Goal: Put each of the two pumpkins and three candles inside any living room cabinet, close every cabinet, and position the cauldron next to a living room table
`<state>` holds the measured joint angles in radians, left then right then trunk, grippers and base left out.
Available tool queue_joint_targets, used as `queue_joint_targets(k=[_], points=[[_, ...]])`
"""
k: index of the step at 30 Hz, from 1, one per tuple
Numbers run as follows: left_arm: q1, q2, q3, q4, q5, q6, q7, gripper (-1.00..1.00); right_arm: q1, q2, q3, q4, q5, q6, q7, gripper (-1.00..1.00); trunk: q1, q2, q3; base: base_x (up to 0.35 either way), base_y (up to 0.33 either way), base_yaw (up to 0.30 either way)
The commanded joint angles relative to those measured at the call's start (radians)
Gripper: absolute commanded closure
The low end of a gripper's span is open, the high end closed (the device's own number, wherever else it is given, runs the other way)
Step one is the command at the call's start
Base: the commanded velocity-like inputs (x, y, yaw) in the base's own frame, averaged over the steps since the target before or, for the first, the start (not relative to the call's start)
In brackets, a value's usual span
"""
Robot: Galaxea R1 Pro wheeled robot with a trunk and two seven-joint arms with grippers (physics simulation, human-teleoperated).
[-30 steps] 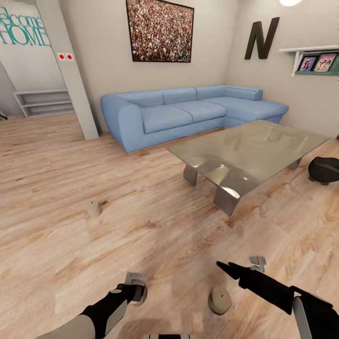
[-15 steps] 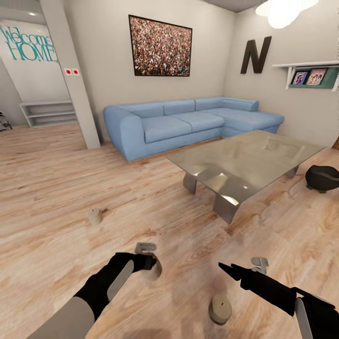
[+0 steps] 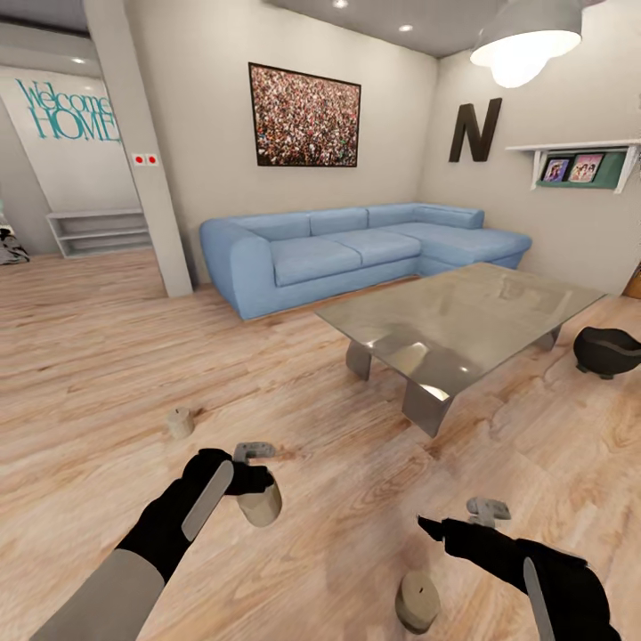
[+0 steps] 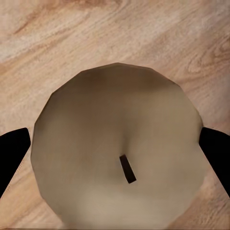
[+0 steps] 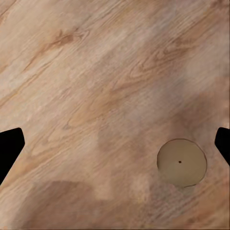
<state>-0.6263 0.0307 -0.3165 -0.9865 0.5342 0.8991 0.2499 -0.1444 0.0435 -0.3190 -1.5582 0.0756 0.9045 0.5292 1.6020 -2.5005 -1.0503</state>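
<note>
My left gripper [image 3: 256,488] is shut on a pale squat candle [image 3: 260,506] and holds it a little above the wooden floor. In the left wrist view the candle [image 4: 117,148] sits between both black fingers [image 4: 12,155], wick up. A second candle [image 3: 180,422] stands on the floor to the left. A third candle [image 3: 417,602] stands just below my right gripper [image 3: 429,527], which is open and empty. The right wrist view has that candle [image 5: 182,163] on the floor, off to one side of the gripper [image 5: 115,143]. The black cauldron [image 3: 607,349] sits on the floor right of the glass table [image 3: 463,307].
A blue corner sofa [image 3: 356,249] stands behind the table against the back wall. A white pillar [image 3: 142,160] rises at the left, with low shelves [image 3: 98,231] beyond it. Bare wooden floor [image 3: 89,356] stretches across the left and the foreground.
My left gripper has lifted the candle off the floor and brought it up. The head view has tilted upward, so the whole room sits lower in the picture.
</note>
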Motion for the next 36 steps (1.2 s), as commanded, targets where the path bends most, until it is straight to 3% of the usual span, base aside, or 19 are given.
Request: queue_joint_targets(k=[1, 2, 6, 9, 11, 16, 28, 33, 36], points=[[0.0, 0.001, -0.004, -0.002, 0.013, 0.006, 0.015, 1.0, -0.002, 0.012, 0.029, 0.004, 0.01, 0.013, -0.088, -1.0, 0.0, 0.0, -0.001, 0.0, 0.0, 0.0], [0.0, 0.001, -0.004, -0.002, 0.013, 0.009, 0.018, 1.0, -0.004, 0.03, 0.062, 0.018, 0.011, 0.019, -0.181, -1.0, 0.0, 0.0, -0.001, 0.0, 0.0, 0.0], [0.0, 0.001, -0.005, -0.003, 0.012, 0.014, 0.023, 1.0, -0.011, 0.069, 0.13, 0.085, 0.009, 0.022, -0.414, -1.0, 0.0, 0.0, -0.001, 0.0, 0.0, 0.0], [0.0, 0.0, -0.005, -0.003, 0.012, 0.015, 0.027, 1.0, -0.019, 0.088, 0.165, 0.119, -0.007, 0.022, -0.501, -1.0, 0.0, 0.0, -0.001, 0.0, 0.0, 0.0], [0.0, -0.001, -0.006, -0.003, 0.012, 0.015, 0.031, 1.0, -0.051, 0.096, 0.181, 0.203, -0.027, 0.019, -0.54, -1.0, 0.0, 0.0, -0.001, 0.0, 0.0, 0.0], [0.001, -0.003, -0.006, -0.002, 0.012, 0.015, 0.034, 1.0, -0.093, 0.1, 0.193, 0.298, -0.053, 0.014, -0.565, -1.0, 0.0, 0.0, -0.001, 0.0, 0.0, 0.0], [0.002, -0.003, -0.009, -0.003, 0.012, 0.015, 0.034, 1.0, -0.111, 0.098, 0.194, 0.313, -0.059, 0.013, -0.569, -1.0, 0.0, 0.0, -0.001, 0.0, 0.0, 0.0], [0.003, -0.003, -0.009, -0.003, 0.012, 0.014, 0.034, 1.0, -0.199, 0.088, 0.179, 0.383, -0.058, 0.014, -0.57, -1.0, 0.0, 0.0, -0.001, 0.0, 0.0, 0.0], [0.003, -0.003, -0.009, -0.003, 0.012, 0.014, 0.034, 1.0, -0.307, 0.077, 0.175, 0.535, -0.057, 0.01, -0.572, -1.0, 0.0, 0.0, -0.001, 0.0, 0.0, 0.0]])
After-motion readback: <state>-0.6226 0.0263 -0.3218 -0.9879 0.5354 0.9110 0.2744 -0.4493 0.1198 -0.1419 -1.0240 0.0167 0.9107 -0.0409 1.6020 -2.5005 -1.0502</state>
